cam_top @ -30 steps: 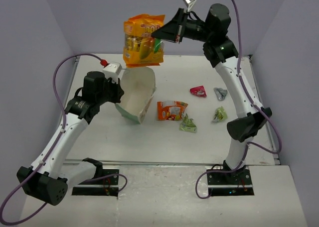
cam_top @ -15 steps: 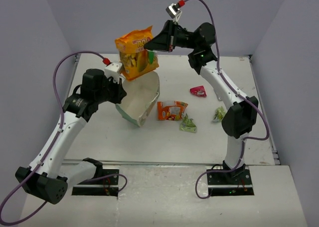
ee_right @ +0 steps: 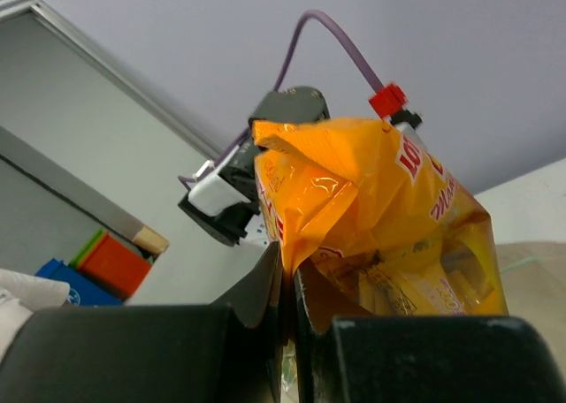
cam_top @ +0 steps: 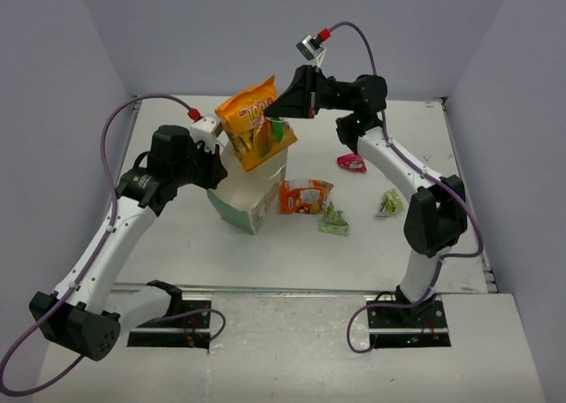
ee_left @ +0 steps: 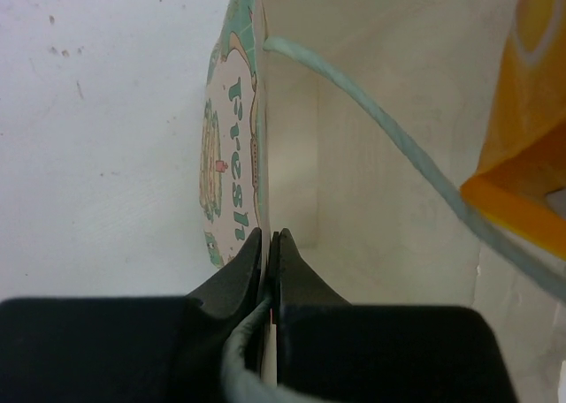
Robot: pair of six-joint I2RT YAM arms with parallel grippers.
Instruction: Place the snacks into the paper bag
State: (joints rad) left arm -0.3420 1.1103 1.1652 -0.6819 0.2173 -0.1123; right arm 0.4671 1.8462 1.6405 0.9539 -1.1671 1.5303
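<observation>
Two grippers were clenched, each on a different thing. The large orange-yellow crinkly pouch [cam_top: 255, 127] was pinched at its upper side edge by the right gripper [cam_top: 283, 107] and hung over the mouth of the boxy mint-green paper bag [cam_top: 239, 210]. The pouch's long axis was close to upright and leaned a little. Its printed top end was pointed up and its lower end down into the bag's opening. In the left wrist view an orange corner was seen against the bag's white inside. The left gripper [ee_left: 268, 239] was clamped on the bag's wall, one finger on each side of the rim, with the mouth faced upward. On the white table [cam_top: 195, 244], right of the bag, an orange-white pouch [cam_top: 305, 195], a small green packet [cam_top: 333, 220], a second green packet [cam_top: 389, 203] and a red-pink packet [cam_top: 352, 163] were seen lying.
</observation>
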